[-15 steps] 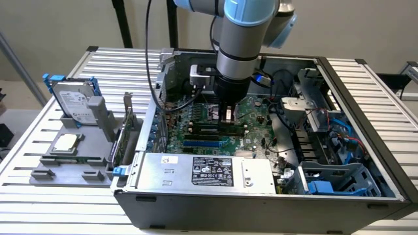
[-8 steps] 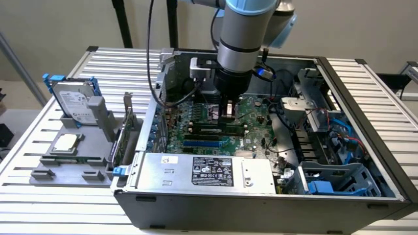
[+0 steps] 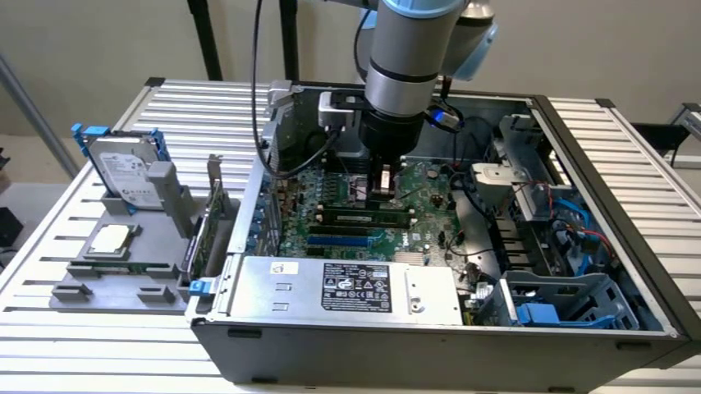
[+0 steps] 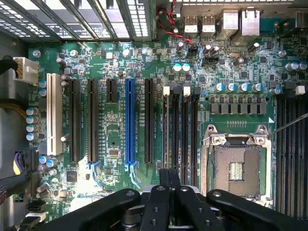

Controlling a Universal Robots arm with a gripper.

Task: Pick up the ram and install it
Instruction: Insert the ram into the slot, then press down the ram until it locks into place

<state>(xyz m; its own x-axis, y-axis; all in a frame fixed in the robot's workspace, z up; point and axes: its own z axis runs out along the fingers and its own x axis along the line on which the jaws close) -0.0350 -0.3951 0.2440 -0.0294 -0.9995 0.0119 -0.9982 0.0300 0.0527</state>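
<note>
gripper point(image 3: 383, 190) low over the motherboard point(image 3: 350, 215), fingers closed with nothing visible between them | ram point(image 3: 362, 219) seated in a slot at its 6 o'clock | power supply hides the board's near edge

- The gripper point(image 3: 382, 190) hangs low inside the computer case point(image 3: 570, 246), and the arm point(image 3: 408, 57) above it is cut off by the exterior view's upper edge.
- In the wrist view the gripper's black linkage point(image 4: 168, 207) covers the motherboard point(image 4: 115, 125) edge nearest it.
- The memory slots point(image 4: 291, 154) beyond the empty processor socket point(image 4: 236, 168) run out of frame.
- Board lettering is too small to read.
</note>
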